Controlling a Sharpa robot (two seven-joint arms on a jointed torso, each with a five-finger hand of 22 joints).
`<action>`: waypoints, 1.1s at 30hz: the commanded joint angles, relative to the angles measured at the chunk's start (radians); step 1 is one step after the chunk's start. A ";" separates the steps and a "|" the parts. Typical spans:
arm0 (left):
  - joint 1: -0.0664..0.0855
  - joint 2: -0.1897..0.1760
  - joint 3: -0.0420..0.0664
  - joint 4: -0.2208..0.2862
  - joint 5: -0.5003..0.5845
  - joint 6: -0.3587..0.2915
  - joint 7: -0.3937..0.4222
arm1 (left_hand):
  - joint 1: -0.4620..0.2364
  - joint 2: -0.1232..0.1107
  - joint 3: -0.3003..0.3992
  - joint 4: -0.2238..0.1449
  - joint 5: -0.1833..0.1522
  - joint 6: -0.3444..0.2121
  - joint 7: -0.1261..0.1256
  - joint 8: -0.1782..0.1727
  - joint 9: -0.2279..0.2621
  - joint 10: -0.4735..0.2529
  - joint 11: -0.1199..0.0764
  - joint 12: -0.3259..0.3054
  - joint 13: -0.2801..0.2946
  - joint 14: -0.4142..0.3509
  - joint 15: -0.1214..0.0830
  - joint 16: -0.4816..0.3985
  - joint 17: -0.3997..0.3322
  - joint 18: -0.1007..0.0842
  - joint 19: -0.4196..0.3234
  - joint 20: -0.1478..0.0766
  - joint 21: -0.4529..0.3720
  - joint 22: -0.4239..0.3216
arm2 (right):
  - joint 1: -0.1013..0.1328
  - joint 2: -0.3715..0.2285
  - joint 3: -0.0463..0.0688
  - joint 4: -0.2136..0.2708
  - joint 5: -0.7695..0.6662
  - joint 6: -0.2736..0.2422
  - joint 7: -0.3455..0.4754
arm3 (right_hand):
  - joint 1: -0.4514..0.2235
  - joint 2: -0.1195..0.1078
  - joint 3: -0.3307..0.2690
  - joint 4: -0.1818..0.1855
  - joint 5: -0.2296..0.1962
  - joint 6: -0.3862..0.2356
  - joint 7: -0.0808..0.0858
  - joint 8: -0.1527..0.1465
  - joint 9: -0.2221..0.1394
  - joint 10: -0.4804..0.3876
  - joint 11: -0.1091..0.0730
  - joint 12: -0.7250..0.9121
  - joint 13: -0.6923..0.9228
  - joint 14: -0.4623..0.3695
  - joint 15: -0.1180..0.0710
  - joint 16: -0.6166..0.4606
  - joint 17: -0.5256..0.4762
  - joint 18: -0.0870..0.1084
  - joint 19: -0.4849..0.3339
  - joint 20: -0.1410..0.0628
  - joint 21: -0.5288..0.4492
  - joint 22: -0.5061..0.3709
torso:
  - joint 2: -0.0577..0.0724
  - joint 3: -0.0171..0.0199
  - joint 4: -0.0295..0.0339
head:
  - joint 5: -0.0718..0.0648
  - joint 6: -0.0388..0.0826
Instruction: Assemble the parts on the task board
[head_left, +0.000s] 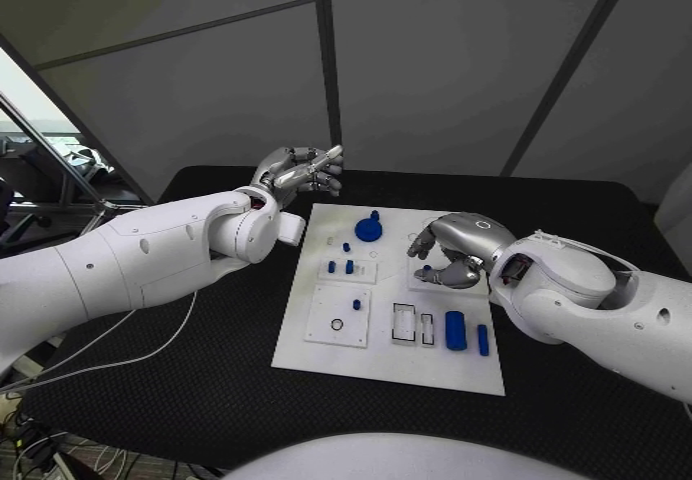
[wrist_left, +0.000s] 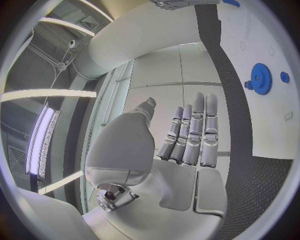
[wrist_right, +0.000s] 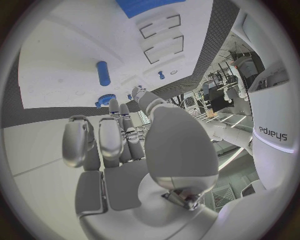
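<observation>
Left hand (head_left: 299, 168) raised above the table's (head_left: 173, 400) far edge, beyond the task board's (head_left: 382, 370) far left corner; fingers (wrist_left: 199, 130) extended side by side in the left wrist view, palm bare, nothing gripped. Far left corner of the board visible beside the left arm's wrist housing.

Task board: flat white rectangular plate on coarse black matting. Toothed blue gear (head_left: 369, 229) with raised hub near the far edge. Two short blue pegs (head_left: 340, 267) standing on a small raised white plate. Thin dark ring (head_left: 338, 324) on another square plate, detail too small to resolve. Two black-outlined rectangular recesses (head_left: 413, 325) beside it. Rounded blue bar (head_left: 456, 330) and slimmer blue bar (head_left: 482, 340) lying parallel near the right edge.

Right hand (head_left: 453, 252) raised over the board's right-centre, fingers curled inward; board surface beneath concealed, contact and contents not determinable. Right wrist view: smooth metallic fingers (wrist_right: 115, 142) bent, blue cylinder (wrist_right: 103, 73) lying apart beyond them
</observation>
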 joint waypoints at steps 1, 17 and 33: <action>0.002 0.002 0.000 -0.001 -0.003 0.017 0.012 | 0.005 0.010 -0.007 -0.001 -0.003 -0.010 0.035 0.012 -0.002 0.003 0.004 -0.015 -0.023 0.007 0.011 -0.074 -0.045 -0.010 -0.001 0.007 -0.047 -0.055 | 0.003 -0.004 0.002 -0.002 0.017 0.020 -0.027 | -0.012 -0.003 -0.013 0.000 0.006 -0.008 -0.005 -0.005 0.000 -0.011 0.000 -0.003 -0.001 0.018 0.004 -0.007 -0.003 0.003 -0.007 0.000 -0.008 0.021 | 0.002 0.0004 0.0012 | -0.008 0.001; 0.002 0.005 0.000 -0.004 -0.003 0.033 0.016 | 0.019 0.006 -0.004 0.006 -0.003 -0.026 0.047 0.031 -0.002 0.018 0.023 -0.131 -0.065 0.039 0.041 -0.407 -0.227 -0.011 -0.006 0.040 -0.250 -0.340 | 0.005 0.026 0.002 -0.040 -0.054 0.105 -0.058 | 0.019 0.016 -0.082 0.009 0.007 -0.037 -0.023 -0.005 0.000 -0.057 0.005 0.010 -0.009 0.015 0.007 -0.024 -0.031 0.013 -0.035 0.004 -0.045 -0.020 | 0.002 0.0002 0.0023 | -0.020 -0.003; 0.002 0.003 0.000 -0.003 -0.003 0.038 0.018 | 0.021 0.008 -0.003 0.007 -0.002 -0.026 0.047 0.033 -0.002 0.022 0.023 -0.136 -0.065 0.050 0.041 -0.419 -0.234 -0.011 0.003 0.039 -0.255 -0.356 | 0.004 0.054 0.001 -0.078 -0.098 0.193 -0.068 | 0.060 0.049 -0.057 -0.001 -0.001 -0.004 -0.029 0.013 0.005 -0.040 0.001 0.035 -0.014 0.014 0.005 -0.031 -0.043 0.012 -0.027 0.002 -0.043 -0.016 | 0.002 0.0011 0.0013 | -0.017 -0.011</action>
